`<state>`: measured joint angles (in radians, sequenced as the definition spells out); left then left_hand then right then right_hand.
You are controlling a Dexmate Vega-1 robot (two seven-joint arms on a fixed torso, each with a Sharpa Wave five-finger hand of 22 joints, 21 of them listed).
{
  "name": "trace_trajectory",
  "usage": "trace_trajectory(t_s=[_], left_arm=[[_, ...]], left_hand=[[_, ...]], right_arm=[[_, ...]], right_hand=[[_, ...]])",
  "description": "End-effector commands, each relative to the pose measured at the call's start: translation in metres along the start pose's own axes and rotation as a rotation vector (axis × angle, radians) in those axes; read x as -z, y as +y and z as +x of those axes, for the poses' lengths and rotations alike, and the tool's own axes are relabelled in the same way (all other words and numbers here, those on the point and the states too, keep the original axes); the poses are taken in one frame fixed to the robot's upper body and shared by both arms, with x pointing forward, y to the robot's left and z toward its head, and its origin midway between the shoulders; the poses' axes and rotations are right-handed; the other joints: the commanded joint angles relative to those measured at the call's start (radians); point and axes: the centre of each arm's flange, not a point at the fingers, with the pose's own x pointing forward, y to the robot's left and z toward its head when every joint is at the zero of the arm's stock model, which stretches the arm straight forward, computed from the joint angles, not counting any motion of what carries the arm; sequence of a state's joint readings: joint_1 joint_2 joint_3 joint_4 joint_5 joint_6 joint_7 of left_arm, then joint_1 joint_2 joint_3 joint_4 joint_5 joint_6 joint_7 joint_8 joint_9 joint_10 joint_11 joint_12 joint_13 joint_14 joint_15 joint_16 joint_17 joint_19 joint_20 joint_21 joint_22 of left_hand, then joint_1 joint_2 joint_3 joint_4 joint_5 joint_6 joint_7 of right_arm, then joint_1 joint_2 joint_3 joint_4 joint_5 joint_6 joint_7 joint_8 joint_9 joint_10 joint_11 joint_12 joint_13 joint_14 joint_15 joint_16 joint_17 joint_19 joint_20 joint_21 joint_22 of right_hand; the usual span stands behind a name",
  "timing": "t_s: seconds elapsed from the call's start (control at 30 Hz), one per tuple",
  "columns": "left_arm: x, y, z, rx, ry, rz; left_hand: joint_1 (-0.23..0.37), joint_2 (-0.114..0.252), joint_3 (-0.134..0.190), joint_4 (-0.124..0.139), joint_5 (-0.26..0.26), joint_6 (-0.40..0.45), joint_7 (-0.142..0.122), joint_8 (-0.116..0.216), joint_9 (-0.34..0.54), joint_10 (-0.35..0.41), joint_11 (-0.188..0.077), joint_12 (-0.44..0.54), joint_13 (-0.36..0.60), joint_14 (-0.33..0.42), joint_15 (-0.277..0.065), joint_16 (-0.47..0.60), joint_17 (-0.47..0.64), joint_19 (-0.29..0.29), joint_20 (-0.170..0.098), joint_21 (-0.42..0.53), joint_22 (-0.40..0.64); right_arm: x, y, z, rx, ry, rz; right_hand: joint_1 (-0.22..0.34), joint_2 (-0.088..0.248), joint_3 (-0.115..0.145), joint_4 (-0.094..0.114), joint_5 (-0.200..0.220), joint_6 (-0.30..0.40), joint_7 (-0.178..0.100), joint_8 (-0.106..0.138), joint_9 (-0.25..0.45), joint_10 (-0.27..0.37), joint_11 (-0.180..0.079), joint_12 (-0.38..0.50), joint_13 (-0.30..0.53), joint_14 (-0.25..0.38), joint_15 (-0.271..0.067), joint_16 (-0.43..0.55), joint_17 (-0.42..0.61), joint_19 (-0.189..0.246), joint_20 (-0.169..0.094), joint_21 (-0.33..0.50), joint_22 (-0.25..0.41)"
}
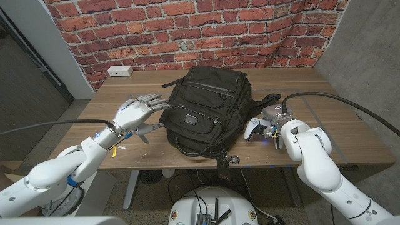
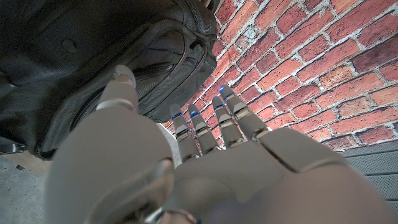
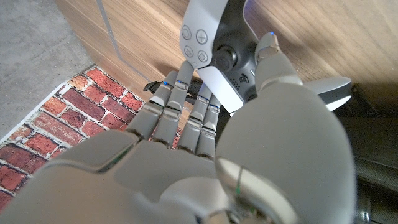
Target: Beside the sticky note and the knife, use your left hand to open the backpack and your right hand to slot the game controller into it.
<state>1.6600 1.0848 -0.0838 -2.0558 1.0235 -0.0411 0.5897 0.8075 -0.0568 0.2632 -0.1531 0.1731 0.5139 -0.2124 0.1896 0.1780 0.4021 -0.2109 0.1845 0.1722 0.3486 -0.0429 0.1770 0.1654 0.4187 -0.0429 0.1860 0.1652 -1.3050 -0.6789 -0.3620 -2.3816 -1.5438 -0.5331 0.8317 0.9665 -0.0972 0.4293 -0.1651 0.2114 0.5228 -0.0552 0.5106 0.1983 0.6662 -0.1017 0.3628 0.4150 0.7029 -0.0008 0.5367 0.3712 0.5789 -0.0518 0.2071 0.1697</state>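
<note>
Wooden desk point(image 1: 325, 119) against a red brick wall, with a white box with ports sitting at the far left corner. Nearest the front edge you've got both arms coming in.

The right robot hand point(image 1: 275, 131) is down by the front right part of the desk, right on the white game controller point(image 1: 255, 128). In the right wrist view the fingers point(image 3: 186, 112) lie along one side of the controller point(image 3: 217, 56) and the thumb sits on the other, so it looks wrapped on it, though I can't tell how firm that hold is. The left robot hand point(image 1: 136, 111) hovers off the desk with fingers spread, holding nothing, just beside the left side of the black backpack point(image 1: 206, 106).

The backpack lies flat mid-desk, zippers looking closed, a tag point(image 1: 226, 160) dangling over the front edge. I can't pick out a sticky note or knife.

My take: the step now is opening the bag, so get the left fingers point(image 2: 199, 124) onto a zipper pull on the backpack point(image 2: 93, 56) before lifting the controller. Pull along the zip line, not upward, or the whole bag will probably drag. Keep the controller low until there's a real gap.
</note>
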Motion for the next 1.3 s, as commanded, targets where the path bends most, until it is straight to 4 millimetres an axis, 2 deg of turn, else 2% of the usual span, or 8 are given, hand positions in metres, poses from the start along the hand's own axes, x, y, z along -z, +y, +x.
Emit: trace_trajectory(t_s=[0.03, 0.9, 1.3], left_arm=[[-0.003, 0.0, -0.007, 0.027, -0.023, 0.024], [-0.014, -0.016, -0.015, 0.019, -0.041, 0.038], [-0.025, -0.028, -0.013, -0.034, -0.027, 0.03]], left_hand=[[0.011, 0.007, -0.008, -0.001, 0.002, 0.003, 0.005, 0.006, 0.002, 0.001, 0.003, 0.001, 0.003, 0.001, -0.179, -0.001, 0.002, 0.005, -0.165, 0.002, 0.004], [0.059, 0.023, 0.004, -0.014, 0.012, 0.031, 0.033, 0.011, 0.001, 0.037, 0.005, 0.005, 0.002, 0.026, -0.178, 0.0, 0.001, -0.001, -0.169, 0.0, 0.004], [0.106, 0.039, 0.021, -0.021, 0.019, 0.039, 0.042, 0.012, 0.002, 0.05, 0.005, 0.005, 0.002, 0.038, -0.178, 0.0, 0.001, -0.009, -0.169, -0.001, 0.004]], right_arm=[[-0.005, 0.002, 0.002, -0.001, 0.0, 0.005], [-0.005, 0.003, 0.0, 0.015, 0.002, 0.0], [-0.005, 0.004, -0.006, 0.03, 0.013, 0.008]], right_hand=[[0.112, 0.121, 0.001, 0.004, 0.004, 0.071, -0.063, 0.004, 0.002, 0.103, -0.098, 0.001, 0.005, 0.079, -0.235, 0.0, 0.057, 0.008, -0.14, 0.002, 0.006], [0.122, 0.126, -0.001, -0.002, 0.005, 0.083, -0.064, 0.007, 0.002, 0.113, -0.099, -0.004, 0.01, 0.086, -0.238, -0.007, 0.062, 0.011, -0.142, 0.002, 0.006], [0.125, 0.126, -0.003, -0.002, 0.006, 0.083, -0.063, 0.007, 0.002, 0.115, -0.098, -0.006, 0.012, 0.089, -0.237, -0.009, 0.064, 0.013, -0.143, 0.003, 0.006]])
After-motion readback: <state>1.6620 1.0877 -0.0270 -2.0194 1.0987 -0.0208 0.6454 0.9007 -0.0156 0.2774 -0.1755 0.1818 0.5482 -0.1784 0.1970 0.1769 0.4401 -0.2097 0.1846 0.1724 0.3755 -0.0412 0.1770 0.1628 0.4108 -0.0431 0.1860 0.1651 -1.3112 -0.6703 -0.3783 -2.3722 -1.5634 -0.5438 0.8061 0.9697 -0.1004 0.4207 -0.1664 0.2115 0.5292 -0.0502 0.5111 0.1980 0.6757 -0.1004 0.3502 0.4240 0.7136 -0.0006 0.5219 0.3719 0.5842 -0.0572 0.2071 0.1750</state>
